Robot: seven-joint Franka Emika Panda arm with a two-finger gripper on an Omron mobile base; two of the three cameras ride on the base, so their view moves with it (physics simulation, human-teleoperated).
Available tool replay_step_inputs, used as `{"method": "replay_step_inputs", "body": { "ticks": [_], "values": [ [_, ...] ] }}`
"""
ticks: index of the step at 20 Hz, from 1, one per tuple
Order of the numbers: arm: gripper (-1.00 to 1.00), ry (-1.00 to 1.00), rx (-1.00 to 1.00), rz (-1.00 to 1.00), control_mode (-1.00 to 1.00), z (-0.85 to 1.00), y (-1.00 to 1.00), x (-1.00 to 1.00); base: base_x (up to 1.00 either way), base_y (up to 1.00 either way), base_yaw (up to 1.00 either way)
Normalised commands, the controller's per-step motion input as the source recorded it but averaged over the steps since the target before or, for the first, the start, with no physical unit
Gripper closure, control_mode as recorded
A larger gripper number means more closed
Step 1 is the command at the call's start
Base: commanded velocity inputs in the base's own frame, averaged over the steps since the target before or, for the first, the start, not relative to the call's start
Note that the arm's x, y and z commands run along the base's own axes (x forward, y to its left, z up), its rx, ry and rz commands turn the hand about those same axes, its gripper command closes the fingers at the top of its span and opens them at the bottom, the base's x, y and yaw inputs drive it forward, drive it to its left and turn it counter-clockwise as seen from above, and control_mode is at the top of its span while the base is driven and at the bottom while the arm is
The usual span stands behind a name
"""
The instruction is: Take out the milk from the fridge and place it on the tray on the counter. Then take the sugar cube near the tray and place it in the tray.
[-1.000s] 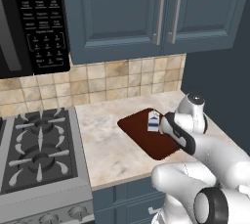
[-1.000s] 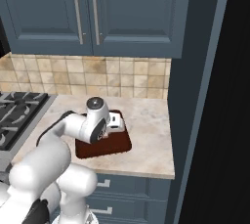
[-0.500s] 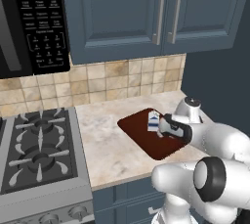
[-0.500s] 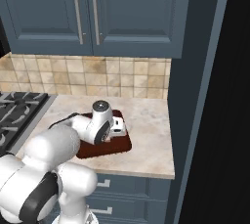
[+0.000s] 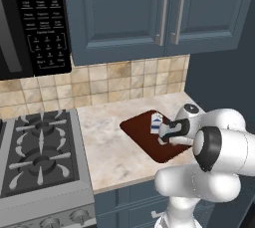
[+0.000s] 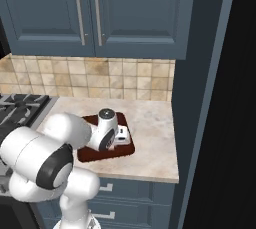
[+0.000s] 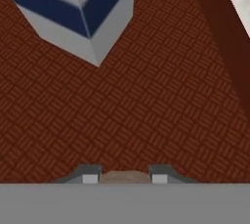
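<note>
From the left base view, one milk carton [image 5: 156,122] stands upright on the far part of the one tray [image 5: 144,137], which lies on the bench [image 5: 109,147] right of the stove [image 5: 37,157]; the gripper [image 5: 163,140] hangs low over the tray just beside the carton, so the milk step looks done and the sugar step is in hand. From the right base view, the same single tray [image 6: 125,149] sits near the bench's front edge, with the gripper [image 6: 119,140] down over it; the carton [image 6: 123,132] is largely masked by the wrist. In the hand view, the carton [image 7: 80,12] stands at the top, and between the fingertips [image 7: 90,174] sits one small pale piece, seemingly the sugar cube [image 7: 123,177], pinched with the jaws nearly closed above the tray floor [image 7: 146,110]. The next move, I judge, calls for letting it go and lifting clear without nudging the carton.
</note>
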Motion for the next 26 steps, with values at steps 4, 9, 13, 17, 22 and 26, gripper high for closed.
{"method": "replay_step_inputs", "body": {
  "ticks": [4,9,13,17,22,26],
  "values": [
    [-1.0,0.0,0.0,0.0,-1.0,-0.49,0.23,0.04,0.0,0.0,0.0],
    [-1.0,0.0,0.0,0.0,-1.0,0.07,0.02,0.0,0.0,0.0,0.0],
    [-1.0,0.0,0.0,0.0,-1.0,0.3,0.0,-0.05,0.0,0.0,0.0],
    [-1.0,-0.01,0.0,-0.01,-1.0,0.4,0.04,-0.21,0.0,0.0,0.0],
    [-1.0,-0.03,0.0,-0.01,-1.0,0.74,0.04,-0.38,0.0,0.0,0.0],
    [-1.0,0.0,0.03,-0.07,-1.0,0.86,0.0,-0.47,0.0,0.0,0.0]
  ]
}}
